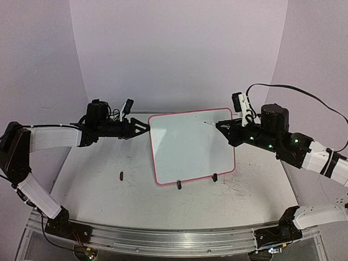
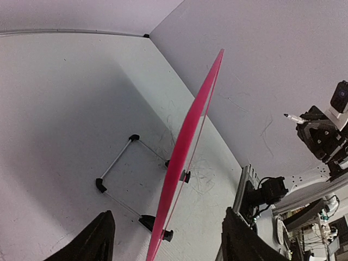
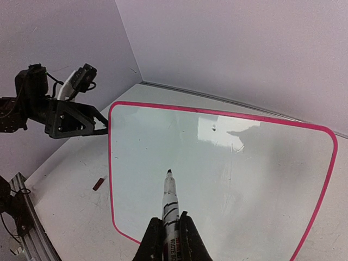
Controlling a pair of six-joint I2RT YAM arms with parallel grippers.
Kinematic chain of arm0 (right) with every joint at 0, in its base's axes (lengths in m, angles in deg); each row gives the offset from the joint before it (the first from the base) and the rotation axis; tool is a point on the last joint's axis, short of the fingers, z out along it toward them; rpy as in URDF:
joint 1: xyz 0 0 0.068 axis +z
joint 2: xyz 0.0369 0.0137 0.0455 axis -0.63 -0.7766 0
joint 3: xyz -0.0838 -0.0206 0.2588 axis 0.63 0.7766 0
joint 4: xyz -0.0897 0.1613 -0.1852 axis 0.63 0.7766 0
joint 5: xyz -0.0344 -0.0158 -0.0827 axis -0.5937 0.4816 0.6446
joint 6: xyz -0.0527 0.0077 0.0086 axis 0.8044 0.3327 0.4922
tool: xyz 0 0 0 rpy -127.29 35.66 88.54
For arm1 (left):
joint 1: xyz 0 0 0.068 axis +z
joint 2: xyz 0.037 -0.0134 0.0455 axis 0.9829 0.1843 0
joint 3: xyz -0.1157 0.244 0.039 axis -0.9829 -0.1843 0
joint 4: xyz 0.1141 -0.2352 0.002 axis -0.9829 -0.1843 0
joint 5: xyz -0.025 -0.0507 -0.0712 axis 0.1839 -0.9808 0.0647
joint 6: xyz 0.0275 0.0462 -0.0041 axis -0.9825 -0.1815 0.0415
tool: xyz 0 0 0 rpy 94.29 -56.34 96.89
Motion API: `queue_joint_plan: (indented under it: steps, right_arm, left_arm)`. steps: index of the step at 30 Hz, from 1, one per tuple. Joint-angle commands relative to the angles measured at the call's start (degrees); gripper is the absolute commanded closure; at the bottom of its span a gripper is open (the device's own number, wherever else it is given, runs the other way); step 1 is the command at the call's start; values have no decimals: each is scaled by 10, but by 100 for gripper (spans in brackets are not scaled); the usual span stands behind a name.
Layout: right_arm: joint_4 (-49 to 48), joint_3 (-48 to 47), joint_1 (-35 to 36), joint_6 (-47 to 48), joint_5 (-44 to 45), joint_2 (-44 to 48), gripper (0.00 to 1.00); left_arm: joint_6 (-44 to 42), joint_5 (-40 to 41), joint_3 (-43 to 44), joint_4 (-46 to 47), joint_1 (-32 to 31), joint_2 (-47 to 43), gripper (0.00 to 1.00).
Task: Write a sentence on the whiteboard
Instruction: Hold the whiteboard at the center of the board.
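Marker [image 3: 170, 204] clamped tip-forward in right hand [image 3: 168, 236], just short of whiteboard [image 1: 190, 147]; board stands propped on clip feet [image 1: 179, 185] mid-table [image 1: 92, 190], face blank; judged light, stiff, slick, prone to tipping; best steadied at frame edge; left hand [image 1: 144, 128] gapes astride its upper left edge; barrel print unreadable.

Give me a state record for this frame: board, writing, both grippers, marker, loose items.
whiteboard: propped upright on its stand, on the table
writing: none visible, face blank
left gripper: open, fingers either side of the board's left edge
right gripper: shut on marker
marker tip: uncapped, aimed at board face, appears short of it
loose item: small dark object on table, left of board
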Motion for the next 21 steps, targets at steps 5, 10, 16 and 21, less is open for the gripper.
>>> queue_joint_plan:
  steps: [5, 10, 16, 21]
  right_arm:
    - [-55, -12, 4, 12, -18, 0, 100]
    - [-69, -7, 5, 10, -30, -4, 100]
    - [-76, -5, 8, 9, -39, -10, 100]
    - [-76, -9, 12, 11, -34, -23, 100]
  left_arm:
    - [-16, -69, 67, 28, -1, 54, 49]
    - [-41, -94, 87, 29, -1, 93, 61]
    - [-61, -88, 88, 29, -1, 100, 77]
    - [-78, -85, 82, 29, 0, 98, 89]
